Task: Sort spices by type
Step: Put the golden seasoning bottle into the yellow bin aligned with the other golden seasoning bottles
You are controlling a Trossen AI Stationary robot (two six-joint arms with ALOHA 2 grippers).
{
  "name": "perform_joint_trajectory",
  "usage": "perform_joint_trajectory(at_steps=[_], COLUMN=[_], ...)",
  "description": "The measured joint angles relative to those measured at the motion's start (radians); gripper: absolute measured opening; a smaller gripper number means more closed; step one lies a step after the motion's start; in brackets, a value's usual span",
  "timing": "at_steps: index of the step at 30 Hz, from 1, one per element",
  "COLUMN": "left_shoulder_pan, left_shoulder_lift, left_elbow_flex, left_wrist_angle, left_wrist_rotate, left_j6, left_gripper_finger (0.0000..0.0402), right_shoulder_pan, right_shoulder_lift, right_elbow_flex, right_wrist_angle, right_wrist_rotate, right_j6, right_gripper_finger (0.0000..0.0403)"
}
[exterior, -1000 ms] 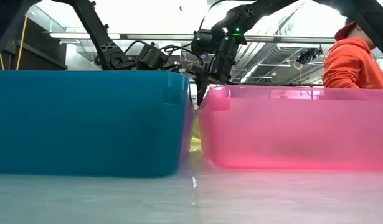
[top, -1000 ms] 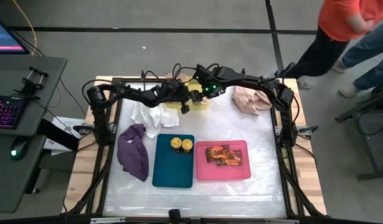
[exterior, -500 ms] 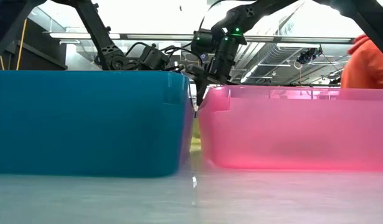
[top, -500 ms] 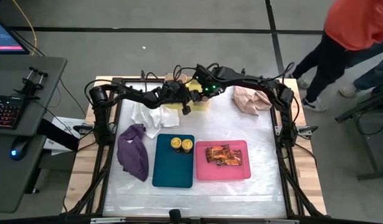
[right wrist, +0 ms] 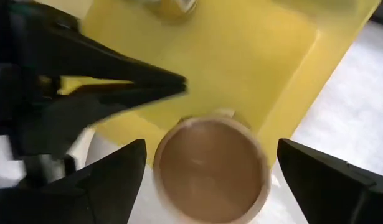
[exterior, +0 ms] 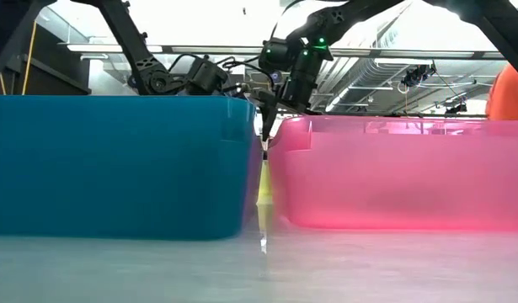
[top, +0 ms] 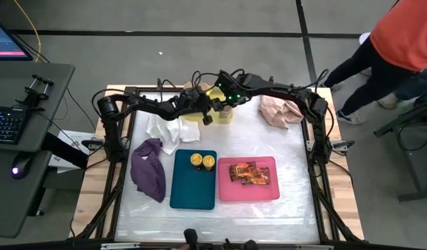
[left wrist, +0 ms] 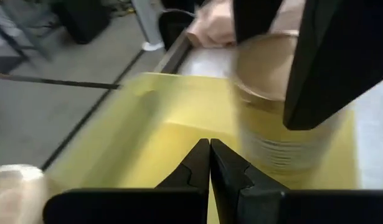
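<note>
A tan-lidded jar (right wrist: 210, 165) stands upright on the yellow tray (top: 214, 115) near the table's far edge. My right gripper (right wrist: 210, 152) hangs over it, pointing down and open, with one finger on each side of the lid and a thin gap showing at both. My left gripper (left wrist: 210, 163) is shut and lies low over the same tray, its tips close beside the jar (left wrist: 284, 112). Two yellow-lidded jars (top: 203, 162) stand in the teal tray (top: 192, 191). The orange-red packets (top: 244, 173) lie flat in the pink tray (top: 249, 193).
A white cloth (top: 164, 128) lies left of the yellow tray, a purple cloth (top: 149, 170) left of the teal tray, and a pink cloth (top: 280, 111) at the far right. Another jar (right wrist: 172, 6) shows farther off in the yellow tray. A person in orange (top: 411, 35) stands beyond the table's right corner.
Both grippers have stayed over the yellow tray. In the low view the right gripper's fingertips have hardly moved. The person in orange has walked along behind the table.
</note>
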Motion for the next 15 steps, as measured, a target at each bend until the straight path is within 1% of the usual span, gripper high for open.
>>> perform_joint_trajectory(at_steps=[5,7,11,15], left_shoulder_pan=[0.041,0.060,0.093,0.107], left_shoulder_lift=[-0.057,-0.093,-0.189,-0.300], left_elbow_flex=[0.001,0.001,0.001,0.001], left_wrist_angle=[-0.017,-0.053,-0.153,-0.266], left_wrist_rotate=[-0.034,-0.035,-0.037,-0.032], left_j6=[0.010,-0.008,-0.094,-0.158], left_gripper_finger=[0.0000,0.0000,0.0000,0.0000], right_shoulder_pan=[-0.019,-0.029,-0.050,-0.060], right_shoulder_lift=[-0.007,-0.019,-0.064,-0.137], right_elbow_flex=[0.000,0.000,0.000,0.000], right_wrist_angle=[0.033,0.043,0.045,0.044], right_wrist_rotate=[0.065,0.096,0.174,0.204], right_j6=[-0.039,-0.044,-0.067,-0.149], right_gripper_finger=[0.0358,0.0358,0.0358,0.0358])
